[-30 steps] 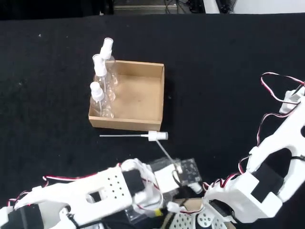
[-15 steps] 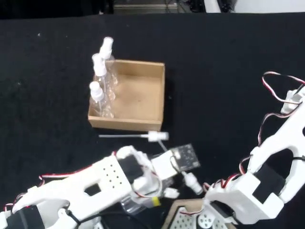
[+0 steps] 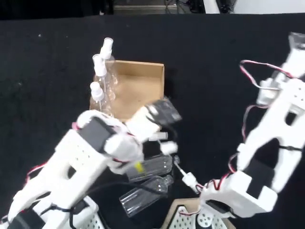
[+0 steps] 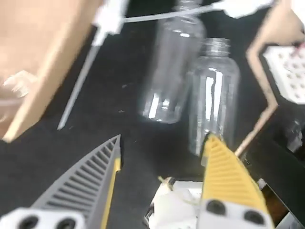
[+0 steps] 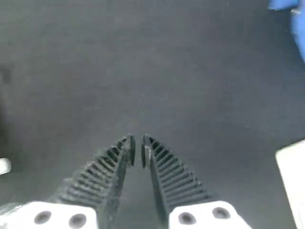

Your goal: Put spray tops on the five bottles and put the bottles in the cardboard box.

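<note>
The left gripper (image 4: pixel 163 139) is spread wide, and nothing is held between its grey finger and its yellow finger. Just ahead of the gap, two clear bottles are lying side by side on the black table (image 4: pixel 119 95), both without a top. The nearer bottle (image 4: pixel 213 95) ends close to the tip of the yellow finger. The farther bottle (image 4: pixel 172 71) is lying beside it, more in line with the gap. Beyond the grey finger a loose spray top (image 4: pixel 108 18) is seen, with its thin tube pointing back toward the gripper. The cardboard box (image 4: pixel 33 67) stands just beside this tube, on the outer side. A second spray top (image 4: pixel 238 5) is lying past the necks of the two bottles. In the high view, three capped bottles (image 3: pixel 99 67) are standing upright in the box along one wall.

The right gripper (image 5: pixel 137 143) is pressed almost together, with a narrow slit left between the tips, and nothing is pinched. Black table surface is seen ahead of it.
</note>
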Controlling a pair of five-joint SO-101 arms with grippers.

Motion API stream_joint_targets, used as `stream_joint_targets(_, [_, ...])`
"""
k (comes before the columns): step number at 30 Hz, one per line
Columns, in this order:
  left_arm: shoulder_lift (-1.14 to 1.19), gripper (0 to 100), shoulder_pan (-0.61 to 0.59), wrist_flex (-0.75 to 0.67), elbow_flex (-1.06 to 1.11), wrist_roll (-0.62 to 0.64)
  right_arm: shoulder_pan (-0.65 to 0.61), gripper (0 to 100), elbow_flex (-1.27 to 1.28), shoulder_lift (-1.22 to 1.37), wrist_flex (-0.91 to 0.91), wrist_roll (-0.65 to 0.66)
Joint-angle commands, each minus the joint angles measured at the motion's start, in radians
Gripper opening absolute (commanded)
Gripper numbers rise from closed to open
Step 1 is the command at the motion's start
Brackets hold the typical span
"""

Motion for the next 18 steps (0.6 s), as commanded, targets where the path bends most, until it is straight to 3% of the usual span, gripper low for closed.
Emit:
stream_joint_targets(1, [-0.074, 26, -0.137, 0.026, -0.025, -0.058, -0.124, 3.0, -0.050, -0.010, 0.038, -0.061])
stream_joint_targets(8, [-0.219, 27, -0.387, 0.026, 0.087, -0.138, -0.318, 3.0, -0.047, -0.010, 0.057, -0.146])
stream_joint_targets(18, [-0.230, 26, -0.812, 0.018, 0.097, -0.210, -0.583, 4.8, 0.074, -0.010, -0.037, -0.209])
